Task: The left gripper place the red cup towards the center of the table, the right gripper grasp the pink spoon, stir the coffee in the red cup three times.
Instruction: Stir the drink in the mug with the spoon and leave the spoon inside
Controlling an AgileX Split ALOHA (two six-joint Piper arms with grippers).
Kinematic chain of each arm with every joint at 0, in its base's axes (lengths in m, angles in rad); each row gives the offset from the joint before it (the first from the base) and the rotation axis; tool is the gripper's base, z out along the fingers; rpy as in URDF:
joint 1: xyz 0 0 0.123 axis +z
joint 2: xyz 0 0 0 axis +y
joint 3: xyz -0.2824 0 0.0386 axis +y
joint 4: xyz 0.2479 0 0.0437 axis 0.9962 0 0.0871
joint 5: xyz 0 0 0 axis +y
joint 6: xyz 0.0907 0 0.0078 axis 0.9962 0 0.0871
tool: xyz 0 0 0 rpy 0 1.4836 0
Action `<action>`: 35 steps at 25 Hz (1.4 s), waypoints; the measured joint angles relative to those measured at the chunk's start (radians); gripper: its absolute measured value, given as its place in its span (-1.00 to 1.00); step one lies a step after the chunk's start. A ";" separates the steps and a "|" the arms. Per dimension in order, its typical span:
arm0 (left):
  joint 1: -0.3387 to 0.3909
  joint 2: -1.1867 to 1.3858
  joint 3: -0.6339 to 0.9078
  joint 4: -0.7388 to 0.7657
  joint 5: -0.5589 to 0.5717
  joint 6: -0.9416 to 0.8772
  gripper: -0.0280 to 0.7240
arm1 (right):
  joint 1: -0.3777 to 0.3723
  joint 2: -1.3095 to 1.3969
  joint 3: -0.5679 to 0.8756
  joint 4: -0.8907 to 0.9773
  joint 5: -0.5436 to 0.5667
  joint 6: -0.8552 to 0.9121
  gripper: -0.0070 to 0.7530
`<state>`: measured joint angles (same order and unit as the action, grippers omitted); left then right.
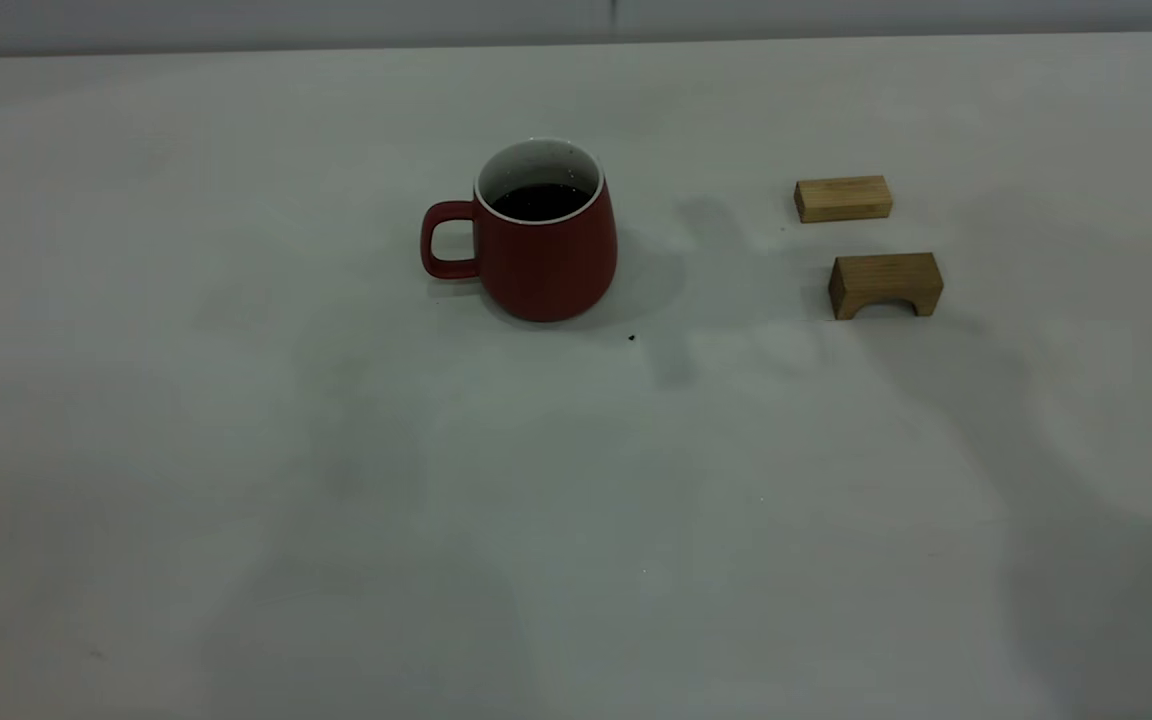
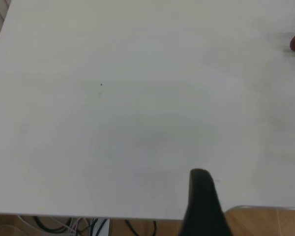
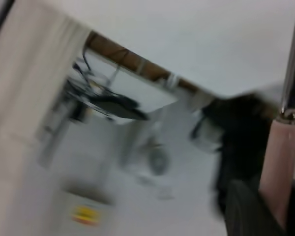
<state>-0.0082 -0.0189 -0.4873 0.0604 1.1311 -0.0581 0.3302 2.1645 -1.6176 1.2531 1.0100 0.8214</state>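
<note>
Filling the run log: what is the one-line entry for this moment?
red cup: mid-table, coffee inside | pink spoon: held by right gripper, off-table | left gripper: near table edge

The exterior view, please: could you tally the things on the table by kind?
Cup: 1, the red cup holding coffee.
Wooden blocks: 2, a flat block and an arched block.
Total: 3.

The red cup (image 1: 544,242) of coffee (image 1: 539,202) stands on the table (image 1: 236,450), two wooden blocks (image 1: 884,283) well apart.
</note>
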 joint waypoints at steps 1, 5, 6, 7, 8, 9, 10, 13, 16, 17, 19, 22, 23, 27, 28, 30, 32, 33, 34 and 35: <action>0.000 0.000 0.000 0.000 0.000 0.000 0.64 | 0.010 0.010 0.000 0.023 -0.021 0.051 -0.62; 0.000 0.000 0.000 0.000 0.000 0.000 0.64 | 0.023 0.063 0.000 0.116 -0.073 0.087 -0.62; 0.000 0.000 0.000 0.000 0.000 0.000 0.64 | 0.023 0.083 0.000 0.139 -0.081 0.072 -0.62; 0.000 0.000 0.000 0.000 0.000 0.000 0.64 | 0.022 0.104 0.000 0.168 -0.085 0.053 -0.62; 0.000 0.000 0.000 0.000 0.000 0.000 0.64 | 0.021 0.125 0.000 0.199 -0.089 0.035 -0.62; 0.000 0.000 0.000 0.000 0.000 0.000 0.64 | 0.020 0.142 0.000 0.229 -0.092 0.014 -0.62; 0.000 0.000 0.000 0.000 0.000 0.000 0.64 | 0.020 0.160 0.000 0.254 -0.095 -0.008 -0.62; 0.000 0.000 0.000 0.000 0.000 0.000 0.64 | 0.020 0.205 0.000 0.327 -0.097 -0.061 -0.62; 0.000 0.000 0.000 0.000 0.000 0.000 0.64 | 0.015 0.239 -0.001 0.388 -0.101 -0.075 -0.62; 0.000 0.000 0.000 0.000 0.000 0.000 0.64 | 0.011 0.250 -0.002 0.402 -0.102 -0.076 -0.62; 0.000 0.000 0.000 0.000 0.000 0.000 0.64 | 0.004 0.274 -0.004 0.436 -0.106 -0.086 -0.62; 0.000 0.000 0.000 0.000 0.000 0.000 0.64 | -0.010 0.312 -0.007 0.479 -0.108 -0.105 -0.62; 0.000 0.000 0.000 0.000 0.000 0.000 0.64 | -0.013 0.323 -0.008 0.486 -0.110 -0.110 -0.62; 0.000 0.000 0.000 0.000 0.000 0.000 0.64 | -0.018 0.370 -0.008 0.503 -0.110 -0.117 -0.62; 0.000 0.000 0.000 0.000 0.000 0.000 0.64 | -0.018 0.379 -0.008 0.503 -0.110 -0.117 -0.62; 0.000 0.000 0.000 0.000 0.000 0.000 0.64 | -0.017 0.395 -0.011 0.505 -0.110 -0.121 -0.62; 0.000 0.000 0.000 0.000 0.000 0.000 0.64 | -0.011 0.408 -0.030 0.504 -0.107 -0.125 -0.62; 0.000 0.000 0.000 0.000 0.000 0.000 0.64 | -0.007 0.415 -0.044 0.504 -0.104 -0.126 -0.62; 0.000 0.000 0.000 0.000 0.000 0.000 0.64 | -0.003 0.418 -0.060 0.504 -0.099 -0.126 -0.62; 0.000 0.000 0.000 0.000 0.000 0.000 0.64 | 0.000 0.422 -0.078 0.504 -0.097 -0.128 -0.62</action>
<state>-0.0082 -0.0189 -0.4873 0.0604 1.1311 -0.0581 0.3298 2.5868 -1.6958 1.7575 0.9130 0.6931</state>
